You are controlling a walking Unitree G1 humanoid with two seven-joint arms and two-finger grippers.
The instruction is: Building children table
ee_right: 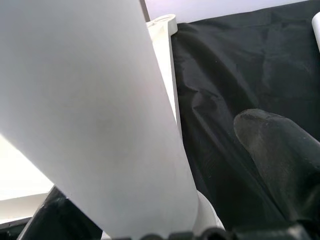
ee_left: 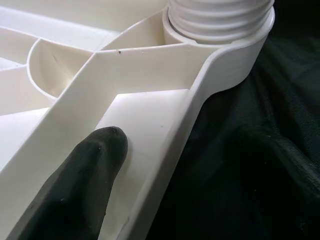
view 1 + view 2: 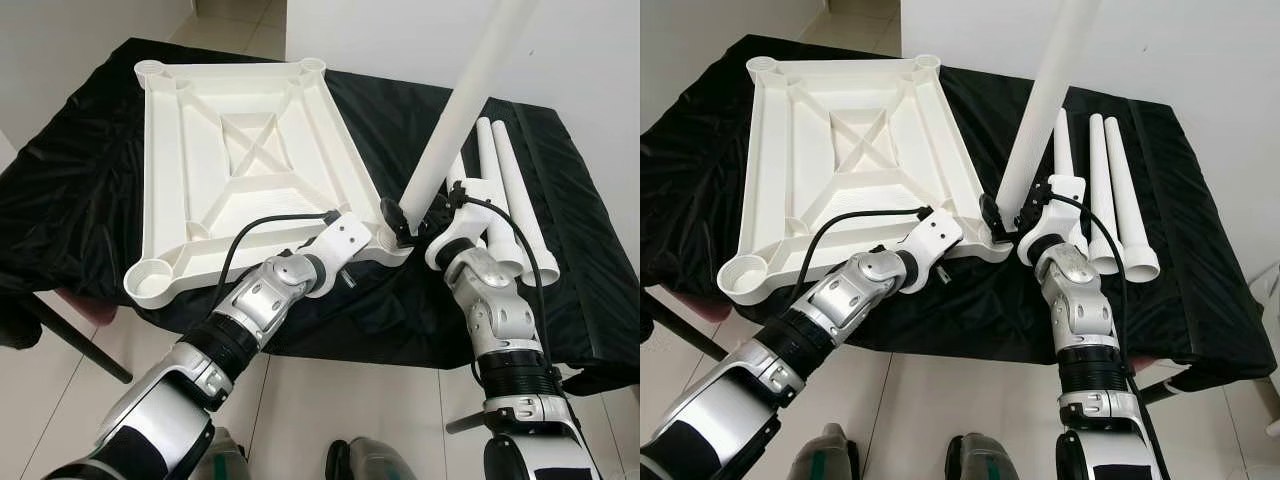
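Observation:
The white tabletop (image 3: 250,150) lies upside down on the black cloth, with round sockets at its corners. A long white leg (image 3: 465,100) stands tilted in the near right corner socket, and its threaded end (image 2: 220,15) sits in the socket ring. My right gripper (image 3: 418,215) is shut on that leg just above the socket, with a black finger (image 1: 280,150) beside the leg (image 1: 100,110). My left gripper (image 3: 372,238) is shut on the tabletop's rim next to the same corner. One of its fingers (image 2: 85,180) lies inside the rim channel; the other is hidden.
Three spare white legs (image 3: 505,190) lie side by side on the cloth right of the right gripper. The black-covered table (image 3: 80,170) ends just before my arms, with tiled floor below. A dark support leg (image 3: 70,340) slants down at the near left. A white wall stands behind.

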